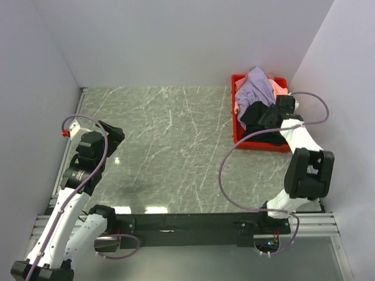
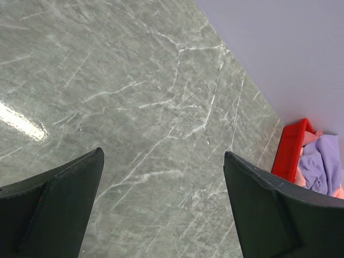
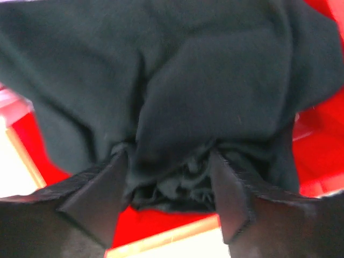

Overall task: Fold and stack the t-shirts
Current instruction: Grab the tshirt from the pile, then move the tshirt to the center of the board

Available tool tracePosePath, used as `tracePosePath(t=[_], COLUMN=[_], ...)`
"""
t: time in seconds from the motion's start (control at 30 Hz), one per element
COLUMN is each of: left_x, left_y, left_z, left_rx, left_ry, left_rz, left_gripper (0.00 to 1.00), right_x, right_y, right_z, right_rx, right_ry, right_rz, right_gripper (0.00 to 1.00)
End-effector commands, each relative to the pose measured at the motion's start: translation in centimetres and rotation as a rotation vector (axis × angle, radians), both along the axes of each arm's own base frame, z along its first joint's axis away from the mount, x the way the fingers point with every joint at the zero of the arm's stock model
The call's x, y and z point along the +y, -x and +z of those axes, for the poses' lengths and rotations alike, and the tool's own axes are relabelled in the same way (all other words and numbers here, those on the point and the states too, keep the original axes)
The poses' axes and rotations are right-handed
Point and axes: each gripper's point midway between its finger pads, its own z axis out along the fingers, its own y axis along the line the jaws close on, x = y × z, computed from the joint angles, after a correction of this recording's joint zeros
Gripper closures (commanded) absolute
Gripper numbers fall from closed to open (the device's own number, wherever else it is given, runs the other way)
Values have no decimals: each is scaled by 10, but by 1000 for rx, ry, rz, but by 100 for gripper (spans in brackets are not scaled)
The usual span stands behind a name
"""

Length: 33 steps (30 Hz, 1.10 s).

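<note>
The t-shirts lie heaped in the red bin [image 1: 237, 126] at the back right. A lavender shirt [image 1: 253, 89] is on top, a salmon-pink one [image 1: 276, 88] lies behind it, and the black one [image 1: 253, 114] lies in front. My right gripper [image 1: 270, 116] is down in the bin. In the right wrist view it [image 3: 167, 180] has its jaws apart, astride a bunched fold of the black shirt [image 3: 177, 80] that touches both fingers. My left gripper [image 1: 112, 139] is open and empty above the bare marble at the left; the left wrist view [image 2: 161, 204] shows nothing between its fingers.
The grey marble table [image 1: 170, 146] is enclosed by pale walls at the back and on both sides. The red bin also shows far off in the left wrist view [image 2: 290, 150] with lavender cloth [image 2: 322, 166] in it. The right arm's purple cable [image 1: 225, 170] loops over the table.
</note>
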Motion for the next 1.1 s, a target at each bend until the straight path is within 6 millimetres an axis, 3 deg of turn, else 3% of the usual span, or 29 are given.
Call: tracePosePath(t=[0.0,0.03,0.1,0.13,0.2,0.3,0.33,0.4,0.57,0.67,0.73,0.77,0.83,0.87,0.93,0.97,1.07], left_x=[-3,-3,-2,-1,0,2,2,0,-5,-6,-8,-8,-8,-8,-8,-8,-9], left_y=[-1,0,0,0,2,4,4,3,1,0,0,0,1,1,3,4,8], left_z=[1,-1,-1,-1,0,4,6,9,19,23,25,27,31,32,35,35,34], left_rx=[-9,3,9,13,14,-1,-10,-33,-68,-76,-81,-84,-93,-95,-107,-109,-105], left_ry=[6,3,1,1,-3,-1,-1,2,3,3,6,4,5,7,11,16,22], left_rz=[-22,-19,-12,-9,-5,2,2,-11,-41,-47,-58,-64,-67,-66,-64,-66,-72], left_gripper=[1,1,0,0,0,1,1,0,1,0,1,1,1,1,1,1,1], right_x=[-10,-13,-14,-14,-15,-15,-14,-13,1,16,31,41,69,86,125,137,189], right_y=[-32,-35,-44,-46,-48,-45,-41,-36,-7,11,20,28,32,43,47,57,72], right_z=[15,6,7,8,19,56,81,112,227,289,319,347,371,397,413,433,447], right_rx=[-48,-26,-37,-42,-70,-158,-215,-287,-577,-719,-775,-823,-860,-906,-939,-984,-1027], right_ry=[48,51,56,54,62,82,91,108,137,139,149,153,177,182,153,138,61], right_rz=[0,-4,-6,-6,-6,-4,-2,7,62,124,176,215,314,363,507,550,731], right_gripper=[34,44,65,86,100,100,100,100,100,100,100,100,100,100,100,100,100])
